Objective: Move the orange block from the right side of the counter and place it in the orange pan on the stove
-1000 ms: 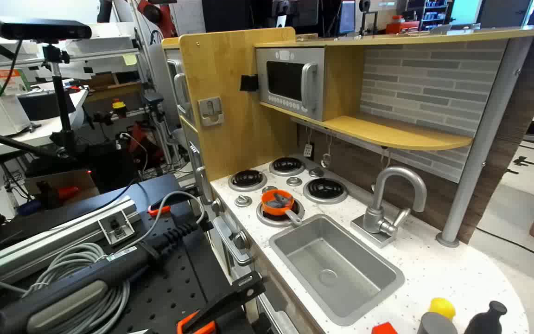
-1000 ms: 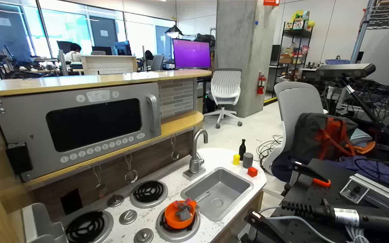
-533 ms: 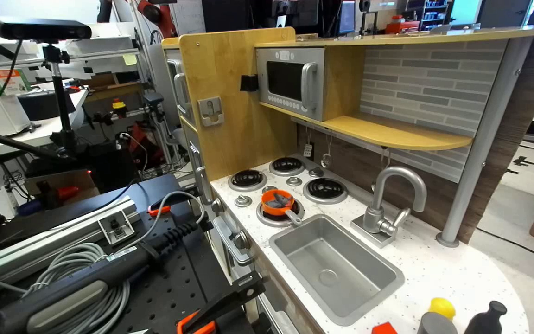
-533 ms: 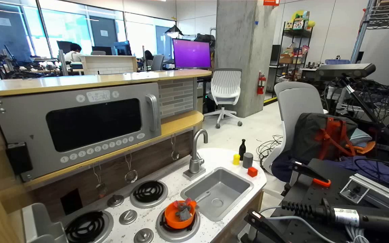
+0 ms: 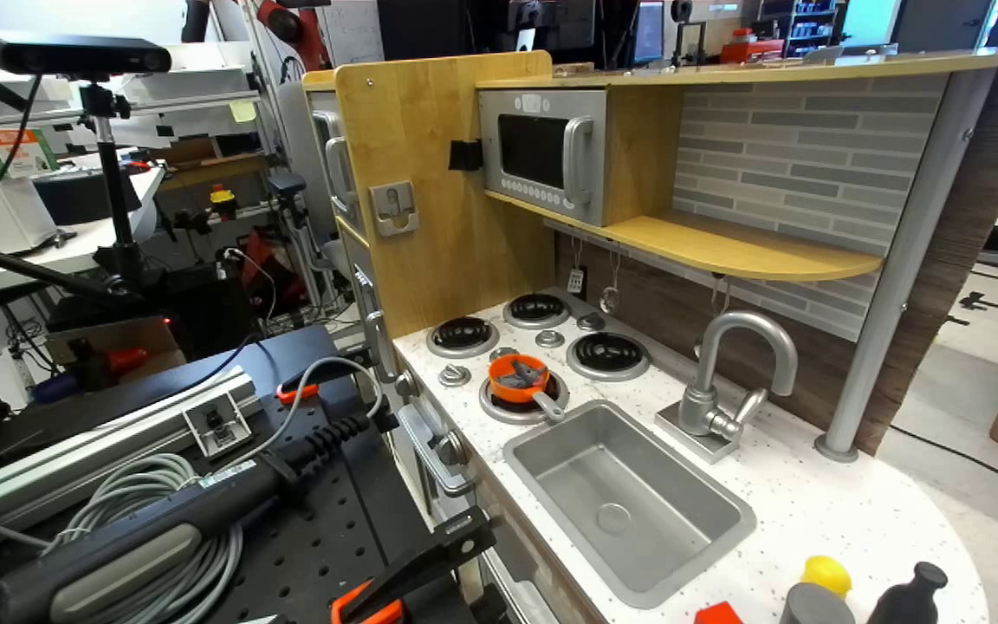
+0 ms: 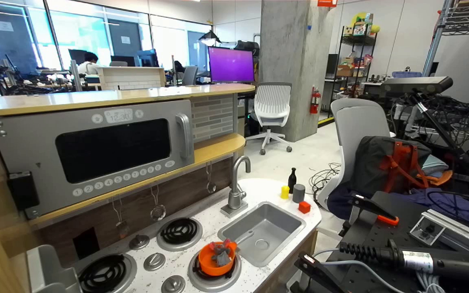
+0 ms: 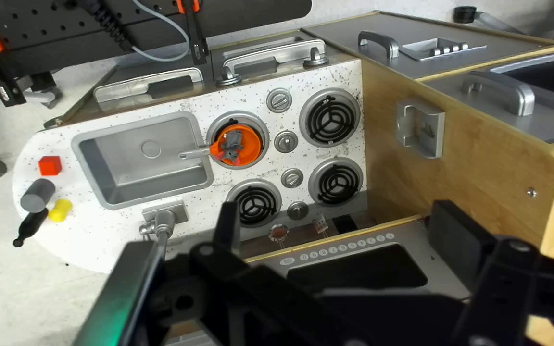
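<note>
None of the move looks done: left to right in the wrist view, we see the orange block (image 7: 50,166) on the table (image 7: 99,245), the orange pan (image 7: 251,144) on a stove burner (image 7: 232,117), then our pincer (image 7: 339,218), spread wide around nothing. Reaching, grasping, carrying and placing remain.

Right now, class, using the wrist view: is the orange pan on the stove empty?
No: in the wrist view, a grey object lies inside the orange pan, covering part of its bottom.
</note>
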